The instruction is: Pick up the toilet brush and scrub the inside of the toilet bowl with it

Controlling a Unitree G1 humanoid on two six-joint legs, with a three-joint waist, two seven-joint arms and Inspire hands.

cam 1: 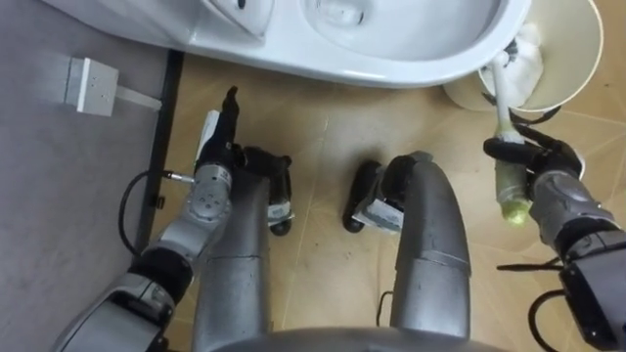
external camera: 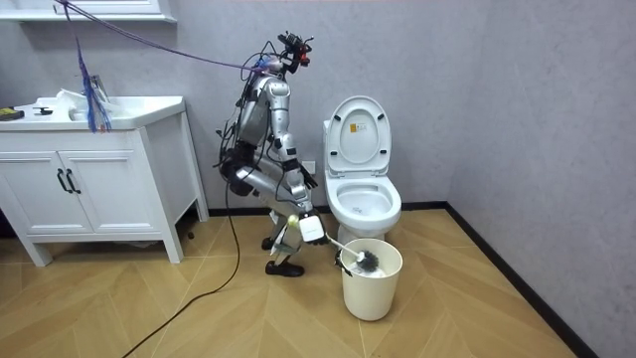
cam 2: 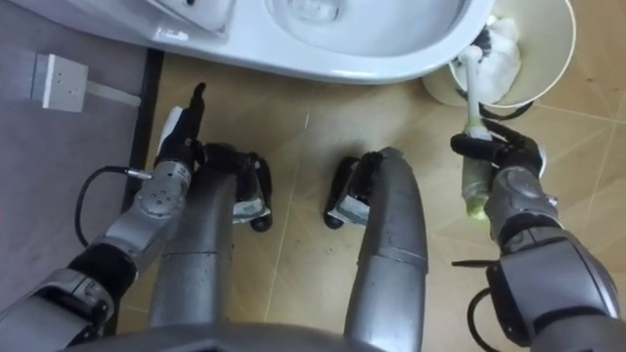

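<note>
Count: one white ceramic toilet (cam 1: 391, 66), one cream round plastic bin (cam 1: 572, 59), one toilet brush with a white shaft and yellow-green grip (cam 1: 503, 103), and two robot hands.

Right hand (cam 1: 548, 181): fingers are curled tight round the brush where shaft meets grip, with the grip end sticking out below the hand. The shaft points away from the robot, its far end over the bin's mouth, just beside the bowl.

Left hand (cam 1: 217, 137): holds nothing. Its fingers are straight, low at the robot's left, above the floor near the bowl's base.

Room view: the robot stands bent forward before the toilet, whose one lid (external camera: 358, 129) is raised.
</note>
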